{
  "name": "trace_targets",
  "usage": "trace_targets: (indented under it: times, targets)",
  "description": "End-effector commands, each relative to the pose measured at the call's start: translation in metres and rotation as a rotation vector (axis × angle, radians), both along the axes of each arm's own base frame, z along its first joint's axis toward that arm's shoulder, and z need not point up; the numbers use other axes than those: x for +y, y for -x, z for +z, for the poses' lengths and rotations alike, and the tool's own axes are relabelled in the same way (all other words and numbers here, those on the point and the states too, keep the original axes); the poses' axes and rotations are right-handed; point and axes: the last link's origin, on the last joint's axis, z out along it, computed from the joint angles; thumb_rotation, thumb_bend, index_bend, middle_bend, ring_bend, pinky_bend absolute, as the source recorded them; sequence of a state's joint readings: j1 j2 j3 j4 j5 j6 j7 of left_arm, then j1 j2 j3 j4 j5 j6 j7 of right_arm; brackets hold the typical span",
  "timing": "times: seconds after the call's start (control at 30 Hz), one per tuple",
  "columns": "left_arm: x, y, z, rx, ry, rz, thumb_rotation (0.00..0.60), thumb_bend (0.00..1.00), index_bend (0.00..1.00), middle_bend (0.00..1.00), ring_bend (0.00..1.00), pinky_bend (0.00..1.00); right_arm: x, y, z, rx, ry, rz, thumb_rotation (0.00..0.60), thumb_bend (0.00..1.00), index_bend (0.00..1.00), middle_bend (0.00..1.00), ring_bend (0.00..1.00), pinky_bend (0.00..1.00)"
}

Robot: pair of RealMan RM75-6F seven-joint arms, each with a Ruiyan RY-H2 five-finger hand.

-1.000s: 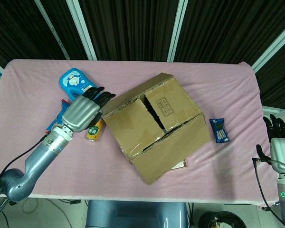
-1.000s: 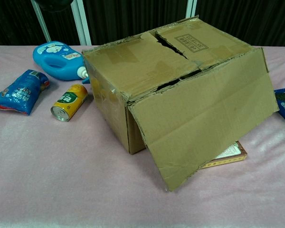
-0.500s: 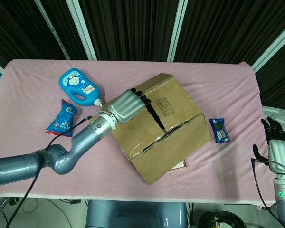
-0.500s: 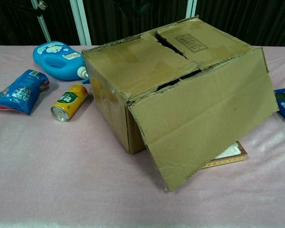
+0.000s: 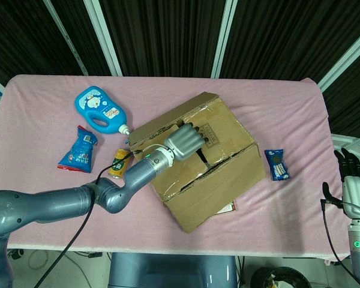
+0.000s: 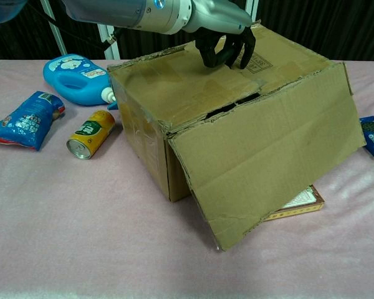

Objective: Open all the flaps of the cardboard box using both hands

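cardboard box [image 5: 198, 159] sits skewed, long axis seemingly diagonal, left hand [image 5: 185, 141] atop.

Can [image 5: 119, 164], bottle [image 5: 99, 110] crowd box [image 5: 222, 180] left side.

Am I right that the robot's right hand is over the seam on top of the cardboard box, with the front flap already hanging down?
Not quite: it is the left hand over the seam on top of the cardboard box, as the chest view shows. The right hand hangs off the table's right edge. The front flap does hang down.
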State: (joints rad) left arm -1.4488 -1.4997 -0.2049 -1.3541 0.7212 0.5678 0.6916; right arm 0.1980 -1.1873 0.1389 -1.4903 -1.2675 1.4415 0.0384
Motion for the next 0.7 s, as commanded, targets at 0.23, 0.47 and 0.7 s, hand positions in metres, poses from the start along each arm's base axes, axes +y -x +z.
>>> trace_targets:
  times: [0.23,0.47,0.7]
  targets:
    - [0.002,-0.001,0.001,0.029,0.0,0.006,0.6,0.93,0.39,0.54,0.39,0.45,0.0,0.001,-0.001,-0.011,0.0,-0.005,0.6,0.5,0.04,0.01,0.0,0.21]
    - [0.0,-0.004,0.009,0.027,0.008,0.01,0.6,0.96,0.44,0.61,0.45,0.49,0.001,0.0,-0.002,-0.014,-0.003,-0.005,0.6,0.5,0.05,0.01,0.0,0.21]
    - [-0.003,-0.011,0.021,0.01,0.007,0.002,0.6,0.96,0.44,0.62,0.46,0.5,0.001,0.0,-0.002,-0.017,-0.003,-0.009,0.6,0.5,0.05,0.01,0.0,0.21]
